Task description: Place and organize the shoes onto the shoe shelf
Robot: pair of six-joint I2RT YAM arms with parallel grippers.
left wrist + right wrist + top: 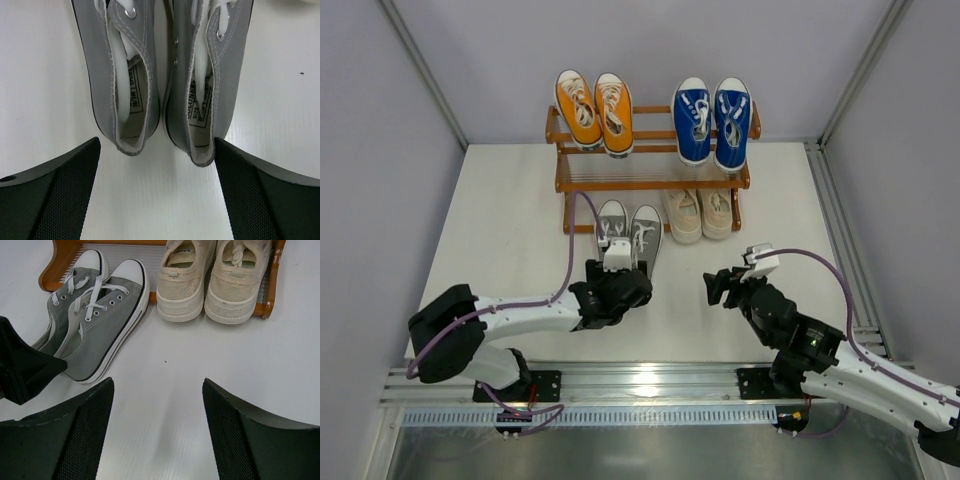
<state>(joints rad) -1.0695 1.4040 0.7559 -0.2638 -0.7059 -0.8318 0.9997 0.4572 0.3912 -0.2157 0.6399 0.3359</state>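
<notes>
The wooden shoe shelf (pixel 650 184) stands at the back. The orange pair (pixel 593 110) and the blue pair (pixel 712 120) sit on its top tier. The cream pair (pixel 700 214) sits on the right of the bottom tier, also in the right wrist view (pixel 215 277). The grey pair (pixel 626 232) lies side by side with its toes at the bottom tier's left and its heels out on the table (pixel 160 75) (pixel 95 315). My left gripper (pixel 617 280) (pixel 157 170) is open right behind the grey heels, touching nothing. My right gripper (pixel 718 285) (pixel 157 405) is open and empty over bare table.
The white table (pixel 510 230) is walled by grey panels left, right and back. A metal rail (pixel 640 385) runs along the near edge by the arm bases.
</notes>
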